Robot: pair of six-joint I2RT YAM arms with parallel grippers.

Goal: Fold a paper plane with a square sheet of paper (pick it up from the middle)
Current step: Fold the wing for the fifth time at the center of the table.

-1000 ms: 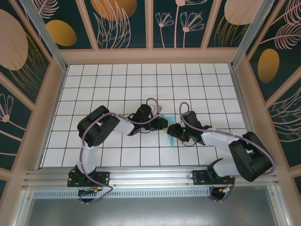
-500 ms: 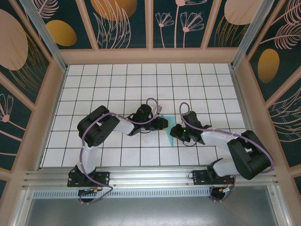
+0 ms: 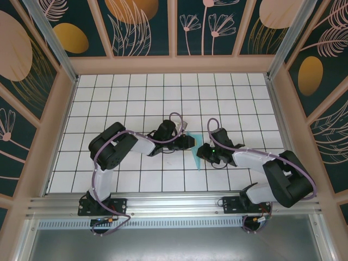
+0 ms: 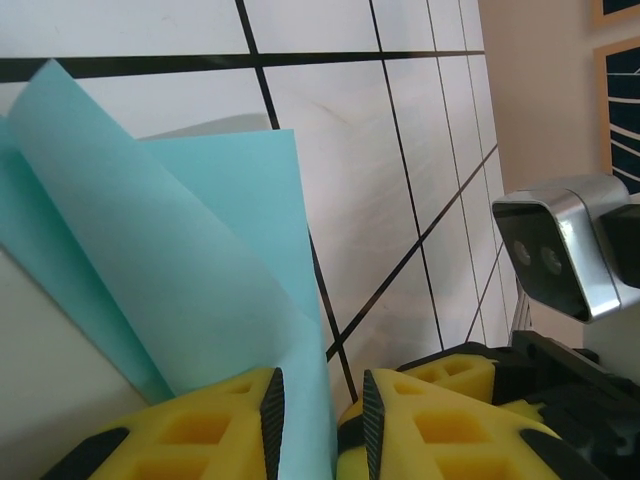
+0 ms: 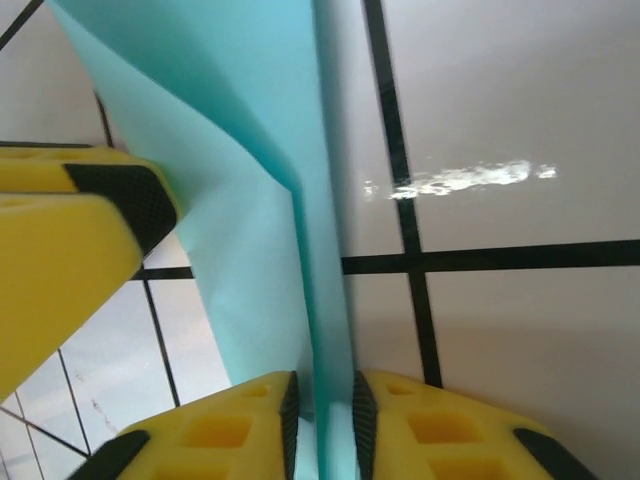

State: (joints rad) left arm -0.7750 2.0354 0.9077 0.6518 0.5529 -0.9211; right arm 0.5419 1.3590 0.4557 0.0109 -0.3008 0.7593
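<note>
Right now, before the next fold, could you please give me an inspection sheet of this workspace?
Surface: white table with a black grid.
Job's things: sheet of paper, turquoise, folded into layers, between the two arms, its narrow point toward the near edge.
Clutter: nothing seen.
Grippers: left gripper part open around the sheet of paper; right gripper part open around it along a crease.
Cables: purple cables run along both arms, apart from the paper.
Surroundings: wood-framed floral panels on three sides; metal rail along the near edge.
</note>
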